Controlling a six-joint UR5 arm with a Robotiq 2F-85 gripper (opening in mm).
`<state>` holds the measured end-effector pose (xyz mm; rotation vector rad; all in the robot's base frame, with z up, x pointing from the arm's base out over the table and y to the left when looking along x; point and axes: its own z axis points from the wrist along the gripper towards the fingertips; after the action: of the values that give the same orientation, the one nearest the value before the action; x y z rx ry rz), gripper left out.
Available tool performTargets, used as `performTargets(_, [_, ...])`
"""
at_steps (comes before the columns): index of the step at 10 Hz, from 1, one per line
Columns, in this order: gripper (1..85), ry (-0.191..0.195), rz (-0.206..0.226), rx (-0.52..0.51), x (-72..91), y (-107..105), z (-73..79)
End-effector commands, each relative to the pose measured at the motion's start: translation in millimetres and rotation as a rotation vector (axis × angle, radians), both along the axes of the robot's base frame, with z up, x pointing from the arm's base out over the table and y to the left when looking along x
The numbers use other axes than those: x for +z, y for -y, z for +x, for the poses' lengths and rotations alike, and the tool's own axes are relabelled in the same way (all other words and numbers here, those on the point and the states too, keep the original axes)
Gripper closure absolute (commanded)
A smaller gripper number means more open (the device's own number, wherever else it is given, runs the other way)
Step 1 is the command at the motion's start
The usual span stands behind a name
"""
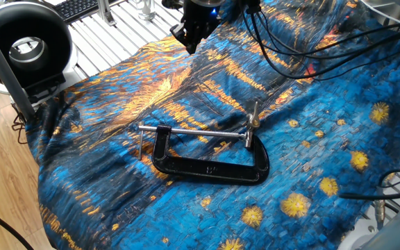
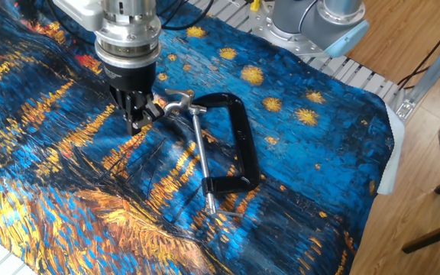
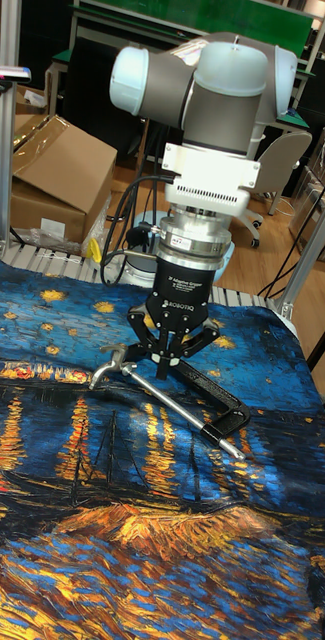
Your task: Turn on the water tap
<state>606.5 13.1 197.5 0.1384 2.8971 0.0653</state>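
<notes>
The water tap (image 2: 178,100) — a short silver crossbar with a brass-coloured hub — lies on the painted cloth (image 2: 67,191) at the end of the long silver screw (image 2: 202,160) of a black C-clamp (image 2: 239,145). In the other fixed view it sits just beside the gripper (image 2: 137,118), on the clamp's side of it. In the tall fixed view the tap (image 3: 107,370) shows low beside the gripper (image 3: 165,368), with the screw running away beneath the fingertips. Whether they touch cannot be told.

Around the clamp the cloth lies open on all sides. Its folded edge hangs near the wooden floor (image 2: 426,168), well apart from the gripper.

The gripper body reads "ROBOTIQ" in the tall fixed view; the clamp frame (image 1: 210,169) carries raised marks too small to read.

The UR5 arm (image 3: 207,90) stands over the cloth with the wrist pointing down at a slight tilt. The fingers (image 3: 142,322) are almost shut — holding nothing.
</notes>
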Motion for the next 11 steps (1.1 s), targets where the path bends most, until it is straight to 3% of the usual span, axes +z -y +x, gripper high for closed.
performTargets(1, [84.7, -0.009, -0.009, 0.002, 0.2, 1.7, -1.5])
performTargets(5, [84.7, -0.004, -0.008, 0.017, -5.2, 4.7, -5.8])
performTargets(7, [84.7, -0.017, 0.003, 0.044, -9.6, 8.3, -17.8])
performTargets(9, [84.7, -0.091, -0.008, 0.080, -17.7, 20.0, -50.0])
performTargets(11, [84.7, -0.123, 0.018, 0.090, -22.8, 25.8, -77.9])
